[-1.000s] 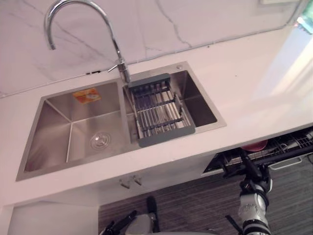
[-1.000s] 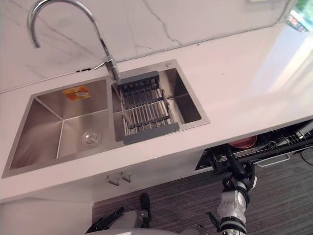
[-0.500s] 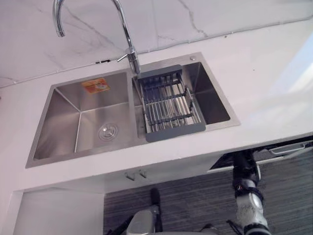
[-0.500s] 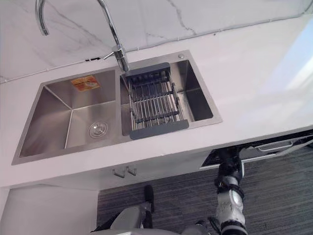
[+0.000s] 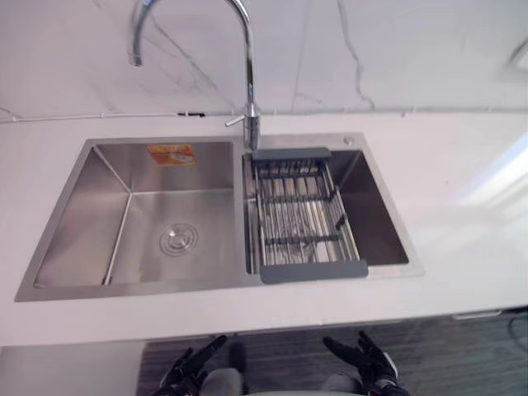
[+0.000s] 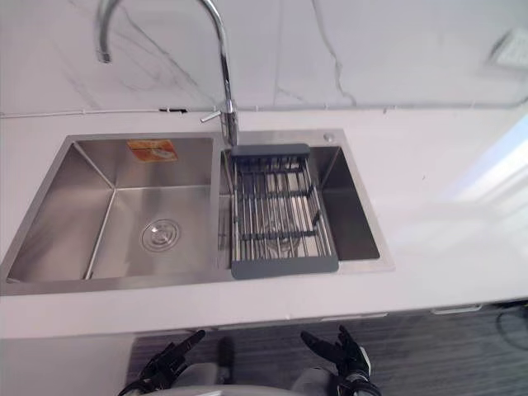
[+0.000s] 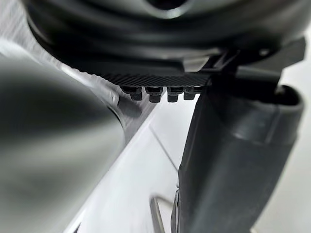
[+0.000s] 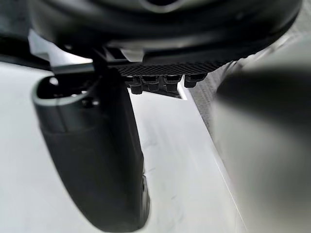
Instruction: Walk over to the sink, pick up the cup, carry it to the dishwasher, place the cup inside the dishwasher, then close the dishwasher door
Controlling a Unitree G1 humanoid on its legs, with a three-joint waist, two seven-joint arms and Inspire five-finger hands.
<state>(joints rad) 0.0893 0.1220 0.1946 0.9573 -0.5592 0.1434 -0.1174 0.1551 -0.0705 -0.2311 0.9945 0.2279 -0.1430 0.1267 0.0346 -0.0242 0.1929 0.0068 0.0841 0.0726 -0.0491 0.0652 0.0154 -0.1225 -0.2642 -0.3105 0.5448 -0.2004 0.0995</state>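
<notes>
white stone wall (image 5: 396,49) with grey veins backs a pale worktop (image 5: 462,165). set into the worktop is the stainless double sink (image 5: 49,223), nearer its left end than its right. a tall chrome tap (image 5: 250,74) rises from the sink's back rim, above the divider between the two basins, and its arched spout curves out over the left basin. a grey-framed wire draining rack (image 5: 301,214) spans the right basin from back rim to front rim, hard against the divider, and covers all but a bare strip of that basin on the side away from the divider. the left basin holds a round drain strainer (image 5: 178,240) near its middle and has an orange sticker (image 5: 171,154) on its back wall.

below the worktop's front edge runs a dark striped floor (image 5: 445,355). a pale strip (image 5: 478,314) just under that edge, toward the right corner, is too small to make out.

the left hand (image 5: 191,369) and right hand (image 5: 365,357) hang low over the floor, in front of the sink and apart from each other. both have fingers spread and straight and hold nothing. the wrist views are blurred, with each dark thumb standing clear of its row of fingertips.
</notes>
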